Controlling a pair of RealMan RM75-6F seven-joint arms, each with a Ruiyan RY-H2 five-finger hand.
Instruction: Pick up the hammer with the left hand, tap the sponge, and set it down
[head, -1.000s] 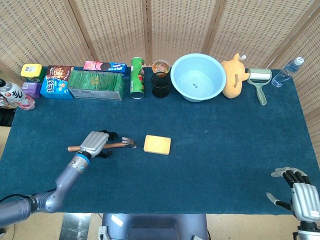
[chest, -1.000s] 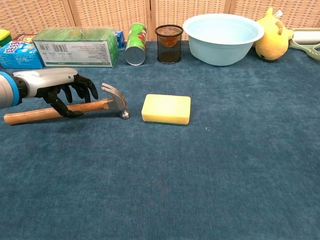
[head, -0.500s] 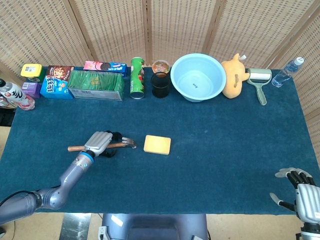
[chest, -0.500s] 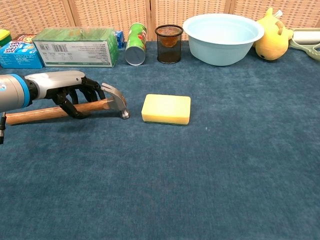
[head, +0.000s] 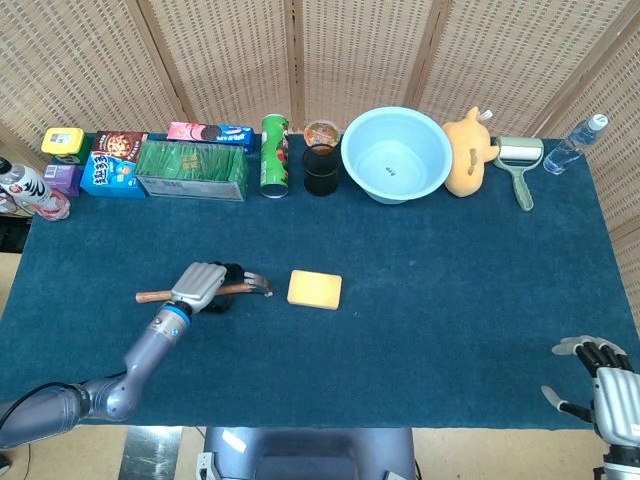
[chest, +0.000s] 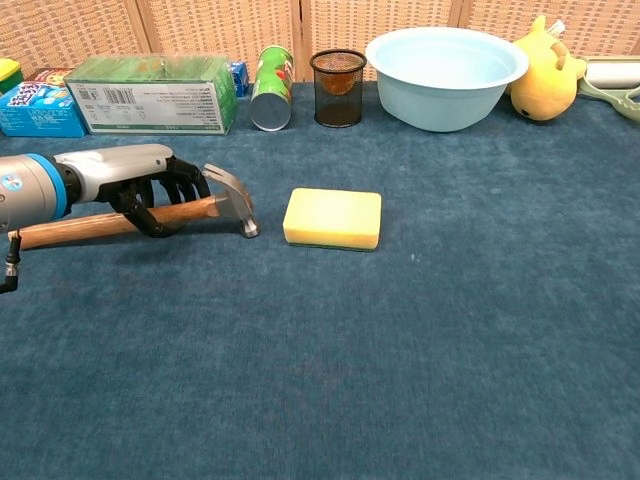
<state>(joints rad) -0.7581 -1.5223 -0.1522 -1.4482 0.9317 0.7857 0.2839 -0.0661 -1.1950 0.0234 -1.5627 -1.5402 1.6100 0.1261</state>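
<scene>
Because the hammer (chest: 150, 216) is likely head-heavy and rigid, the left hand (chest: 140, 178), fingers curled around the wooden handle near the head, suits control, while the right hand (head: 612, 385) rests released.

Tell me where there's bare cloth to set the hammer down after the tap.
Bare cloth lies right of the sponge, stretching to the table's right edge, and all along the front. The left robot hand and hammer fill the spot left of the sponge. The back edge is crowded: boxes, can, bowl, toy.
</scene>
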